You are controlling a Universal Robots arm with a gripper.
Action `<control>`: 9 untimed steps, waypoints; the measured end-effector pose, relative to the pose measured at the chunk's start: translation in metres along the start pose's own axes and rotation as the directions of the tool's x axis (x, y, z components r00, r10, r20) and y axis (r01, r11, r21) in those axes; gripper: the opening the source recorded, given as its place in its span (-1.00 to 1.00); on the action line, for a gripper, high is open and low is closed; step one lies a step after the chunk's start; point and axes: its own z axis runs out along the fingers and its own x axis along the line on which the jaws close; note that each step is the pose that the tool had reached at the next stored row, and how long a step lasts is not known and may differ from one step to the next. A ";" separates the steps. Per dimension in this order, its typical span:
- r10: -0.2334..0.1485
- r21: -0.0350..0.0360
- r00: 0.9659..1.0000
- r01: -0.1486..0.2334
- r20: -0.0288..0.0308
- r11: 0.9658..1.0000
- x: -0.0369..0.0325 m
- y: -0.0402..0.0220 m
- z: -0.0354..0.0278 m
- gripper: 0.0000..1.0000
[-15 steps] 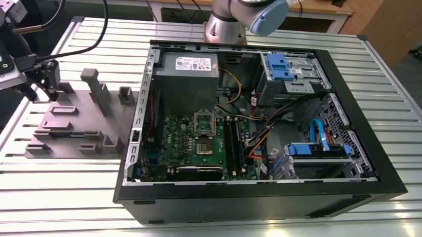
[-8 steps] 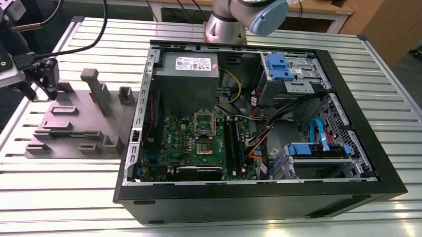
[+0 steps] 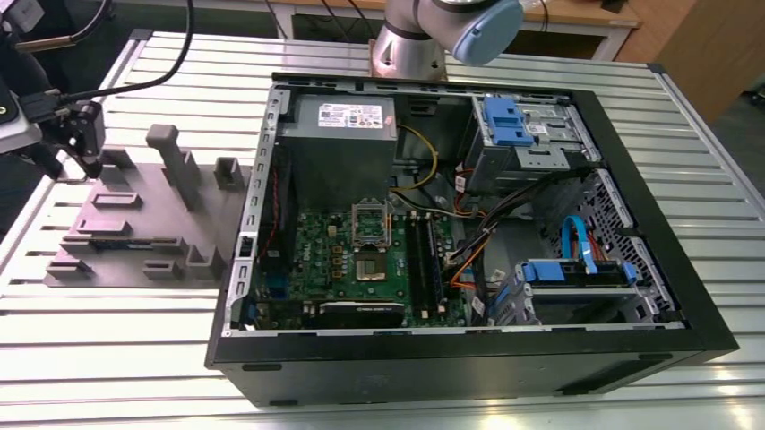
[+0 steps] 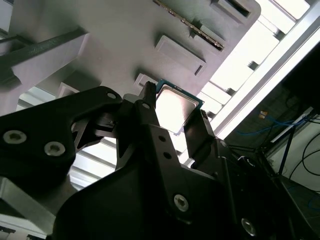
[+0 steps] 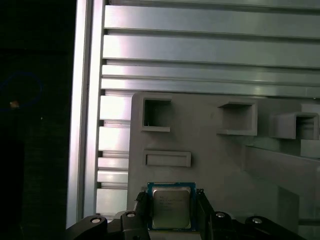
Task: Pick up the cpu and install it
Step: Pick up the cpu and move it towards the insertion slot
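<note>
Gripper [image 4: 174, 109] at the grey fixture [image 3: 132, 224], cpu [image 5: 171, 207] between its fingers [image 5: 141, 207].
Fingers drawn in to the chip's width, one against each of two opposite edges (no gap visible in both wrist views). The chip sits square between them, lid towards the wrist, held clear of the fixture.

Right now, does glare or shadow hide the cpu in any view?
Second wrist view: the cpu lid glares near white, and the claw is a dark backlit shape. First wrist view: the lid is evenly lit, dull grey. Exterior view: even room light, the computer case interior shaded.
</note>
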 end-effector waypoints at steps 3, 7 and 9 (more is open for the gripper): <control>0.000 0.000 1.000 0.000 0.000 1.000 0.0000 0.0001 -0.0022 -0.06; 0.000 0.000 1.000 0.000 0.000 1.000 -0.0001 0.0002 -0.0055 -0.06; 0.000 0.000 1.000 0.000 0.000 1.000 -0.0001 0.0002 -0.0070 -0.06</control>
